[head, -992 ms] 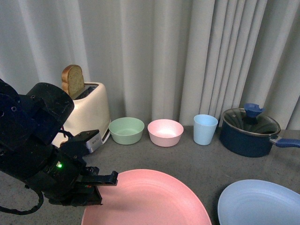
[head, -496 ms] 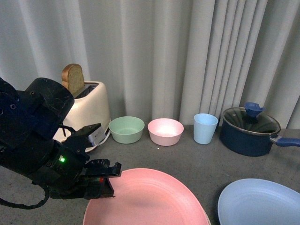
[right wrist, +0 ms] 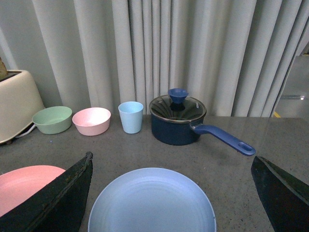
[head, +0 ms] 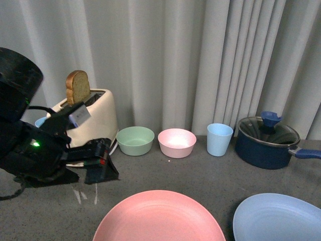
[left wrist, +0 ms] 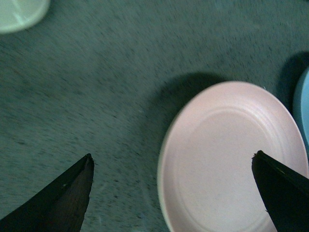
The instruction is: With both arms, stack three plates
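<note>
The pink plate [head: 160,218] lies flat on the grey table at the front centre; it also shows in the left wrist view [left wrist: 231,159] and the right wrist view [right wrist: 24,186]. The light blue plate [head: 278,218] lies to its right, apart from it, and fills the near part of the right wrist view [right wrist: 152,203]. No beige plate shows. My left gripper [head: 99,168] is open and empty, raised to the left of the pink plate; in its wrist view [left wrist: 172,155] it hangs over that plate's edge. My right gripper [right wrist: 172,156] is open and empty on the near side of the blue plate.
Along the curtain at the back stand a cream toaster [head: 93,118] with a bread slice, a small green bowl [head: 135,139], a small pink bowl [head: 176,141], a light blue cup [head: 219,138] and a dark blue lidded pot [head: 267,140] with its handle pointing right.
My left arm has lifted and drawn back to the left, away from the pink plate's rim. The pink plate now lies flat, a little lower and further right.
</note>
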Tool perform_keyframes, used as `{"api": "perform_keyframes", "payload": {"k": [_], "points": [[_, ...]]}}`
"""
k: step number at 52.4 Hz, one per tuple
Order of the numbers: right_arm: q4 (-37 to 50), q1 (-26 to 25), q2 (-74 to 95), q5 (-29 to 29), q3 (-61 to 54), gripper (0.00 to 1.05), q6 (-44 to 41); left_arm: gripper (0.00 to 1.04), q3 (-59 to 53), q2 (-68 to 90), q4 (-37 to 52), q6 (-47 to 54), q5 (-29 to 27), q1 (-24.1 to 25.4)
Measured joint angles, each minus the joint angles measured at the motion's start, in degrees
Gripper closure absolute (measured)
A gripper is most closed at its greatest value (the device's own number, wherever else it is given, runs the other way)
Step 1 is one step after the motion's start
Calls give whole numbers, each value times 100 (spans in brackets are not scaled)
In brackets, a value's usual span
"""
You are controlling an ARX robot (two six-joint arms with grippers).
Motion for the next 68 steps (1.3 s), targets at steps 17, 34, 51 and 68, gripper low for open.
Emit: {"api": "perform_keyframes", "payload": {"k": [17, 34, 51, 68], "points": [[0, 0, 0, 2, 0, 7, 2, 16, -1211, -702, 2728, 142, -1353, 160], [0, 0, 0, 0, 0, 7, 0, 82, -3851, -1759, 6771, 203, -2194, 304], [0, 0, 0, 0, 0, 7, 0, 101, -5005, -3314, 6277, 214, -1919, 595], [0, 0, 0, 0, 0, 7, 0, 101, -5536, -4850, 5265, 216, -1917, 595]]}}
